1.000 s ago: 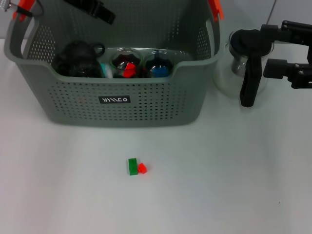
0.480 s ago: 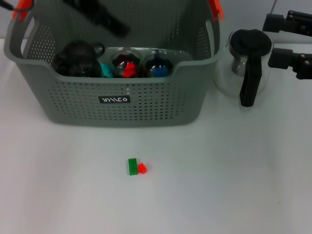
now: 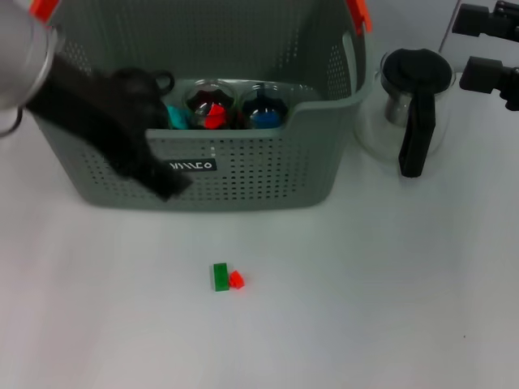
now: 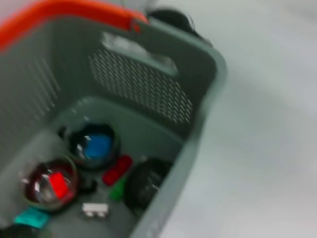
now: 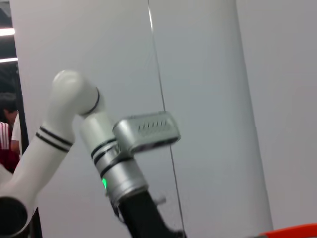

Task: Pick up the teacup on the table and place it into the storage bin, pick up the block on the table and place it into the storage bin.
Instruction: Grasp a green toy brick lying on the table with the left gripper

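Block [image 3: 219,276], green with a red bit, lies on table [image 3: 365,308] before storage bin [image 3: 243,174]. Left gripper [image 3: 158,182] blurred, opening cannot be told. Move level toward block; right gripper [image 3: 491,49] idle beside pitcher [image 3: 409,109].

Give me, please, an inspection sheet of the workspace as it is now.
Surface: white table, bare around the blocks.
Job's things: storage bin at the back, holding cups and small items; green and red blocks touching, on the table in front of it.
Clutter: glass pitcher beside the bin.
Grippers: left gripper blurred, before the bin's front wall; right gripper to the right of the pitcher.
Cables: a short black one on the left arm.
Surroundings: pale wall.
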